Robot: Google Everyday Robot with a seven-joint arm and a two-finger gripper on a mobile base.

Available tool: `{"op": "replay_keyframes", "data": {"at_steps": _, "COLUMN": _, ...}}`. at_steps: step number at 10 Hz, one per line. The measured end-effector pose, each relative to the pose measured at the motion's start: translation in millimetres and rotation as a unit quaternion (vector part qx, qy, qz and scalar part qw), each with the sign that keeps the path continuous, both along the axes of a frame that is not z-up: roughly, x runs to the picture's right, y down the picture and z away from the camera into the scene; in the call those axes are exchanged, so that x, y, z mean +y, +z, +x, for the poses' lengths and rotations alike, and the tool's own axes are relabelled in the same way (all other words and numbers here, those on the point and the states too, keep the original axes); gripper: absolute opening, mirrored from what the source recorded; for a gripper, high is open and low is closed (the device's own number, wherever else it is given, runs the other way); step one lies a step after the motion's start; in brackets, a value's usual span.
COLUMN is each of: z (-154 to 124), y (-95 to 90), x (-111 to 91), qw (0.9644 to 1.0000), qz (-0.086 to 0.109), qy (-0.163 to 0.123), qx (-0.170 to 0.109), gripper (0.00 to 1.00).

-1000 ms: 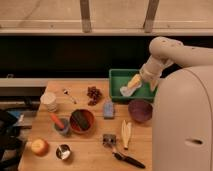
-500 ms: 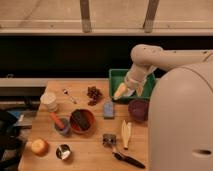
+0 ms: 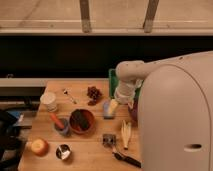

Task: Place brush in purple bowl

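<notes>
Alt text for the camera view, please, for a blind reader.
A white robot arm holds its gripper over a cluttered wooden table. The brush lies untouched near the front edge, the purple bowl half hidden behind the robot's body.

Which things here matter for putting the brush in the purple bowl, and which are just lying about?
For the job:
black-handled brush with grey bristle head, near the table front edge; round dark purple bowl, mostly hidden; gripper, over the table beside that bowl.

Lying about:
orange-red bowl with dark contents; grey cup holding orange-handled tool; white cup; small silver utensil.
</notes>
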State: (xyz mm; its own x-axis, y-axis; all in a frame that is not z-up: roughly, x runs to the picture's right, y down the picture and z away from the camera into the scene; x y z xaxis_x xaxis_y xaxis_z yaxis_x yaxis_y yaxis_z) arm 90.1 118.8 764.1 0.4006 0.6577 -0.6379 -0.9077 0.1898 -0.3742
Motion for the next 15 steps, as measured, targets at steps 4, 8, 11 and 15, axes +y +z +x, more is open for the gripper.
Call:
{"op": "replay_keyframes", "data": {"at_steps": 4, "z": -1, "y": 0.8, "x": 1, "qw": 1.0, "qz": 0.0, "qy": -0.004, "qx": -0.005, "gripper": 0.8}}
{"op": "replay_keyframes", "data": {"at_steps": 8, "z": -13, "y": -3.7, "x": 46, "qw": 0.9992, "qz": -0.032, "qy": -0.002, "qx": -0.022, "gripper": 0.8}}
{"op": "replay_keyframes", "data": {"at_steps": 11, "z": -25, "y": -20.3, "x": 74, "qw": 0.9986, "qz": -0.042, "qy": 0.007, "qx": -0.031, "gripper": 0.8}}
{"op": "replay_keyframes", "data": {"at_steps": 15, "z": -39, "y": -25.8, "x": 111, "qw": 0.9964, "qz": -0.073, "qy": 0.012, "qx": -0.042, "gripper": 0.8}}
